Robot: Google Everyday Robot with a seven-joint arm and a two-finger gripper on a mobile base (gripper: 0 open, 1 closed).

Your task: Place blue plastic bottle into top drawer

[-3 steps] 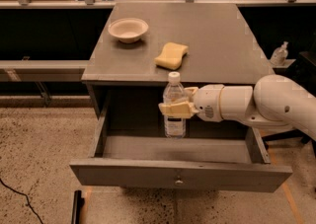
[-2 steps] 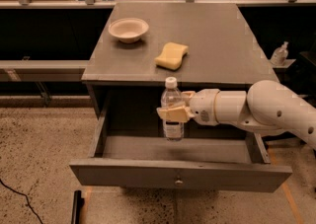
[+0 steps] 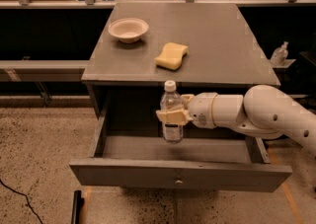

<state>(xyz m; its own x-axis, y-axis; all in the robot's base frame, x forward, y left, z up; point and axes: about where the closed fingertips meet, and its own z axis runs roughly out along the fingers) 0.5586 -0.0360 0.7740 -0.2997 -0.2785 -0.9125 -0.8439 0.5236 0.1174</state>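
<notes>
The gripper [image 3: 174, 116], clamped around the bottle [image 3: 170, 100], holds it upright; the open drawer [image 3: 148, 171] lies at 6 o'clock.

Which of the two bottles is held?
The white-capped blue plastic bottle, clamped in the gripper above the open top drawer; the pump bottle stands far right.

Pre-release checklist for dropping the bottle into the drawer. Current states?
1. gripper shut on blue plastic bottle, in front of the cabinet opening: ok.
2. Bottle upright: ok.
3. top drawer pulled open: ok.
4. Bottle over the drawer interior, behind the front panel: ok.
5. Bottle base touching the drawer floor: cannot tell.
6. sponge and bowl on the cabinet top, apart from the arm: ok.
</notes>
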